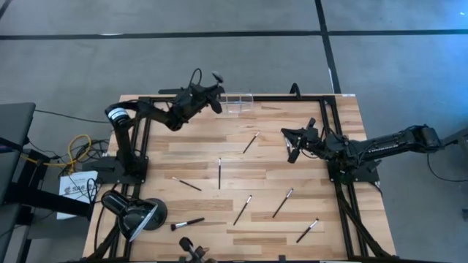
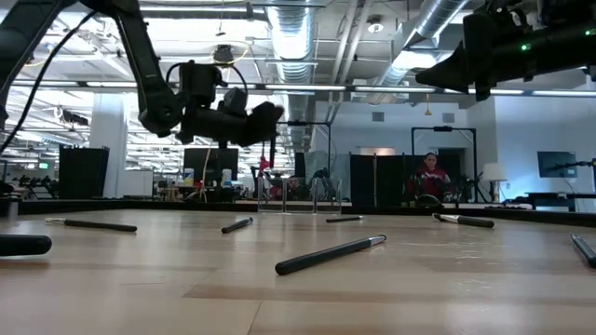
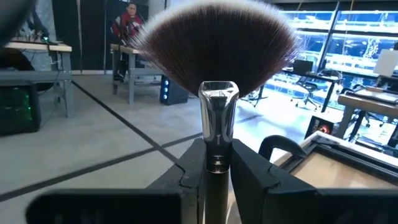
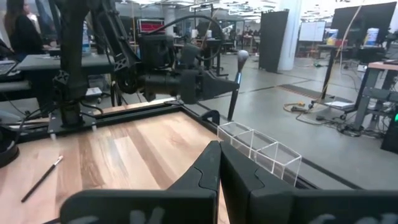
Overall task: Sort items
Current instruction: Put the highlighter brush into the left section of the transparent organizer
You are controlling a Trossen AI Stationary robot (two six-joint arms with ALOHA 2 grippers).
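Note:
My left gripper [image 1: 213, 96] is raised over the table's far edge and shut on a fan brush [image 3: 214, 50], which has dark bristles and a silver ferrule. The brush also shows in the right wrist view [image 4: 235, 87], close to a clear divided holder [image 1: 238, 102]. Several slim dark brushes lie flat on the wooden table, among them one [image 1: 251, 142], another [image 1: 219, 172] and a third [image 1: 283, 202]. My right gripper [image 1: 292, 148] is shut and empty, held above the table's right half. My left gripper pinches the fan brush's handle just below the silver ferrule [image 3: 216, 163] between its two fingers. The fingers come level from the table's left and lie across the handle. The brush stands nearly upright, head up, lifted clear of the table.
A black desk lamp with a round head [image 1: 135, 213] stands at the near left corner. A black frame [image 1: 333, 131] runs along the table's right and far sides. More brushes lie near the front edge [image 1: 188, 223] [image 1: 307, 231]. People show in the room behind.

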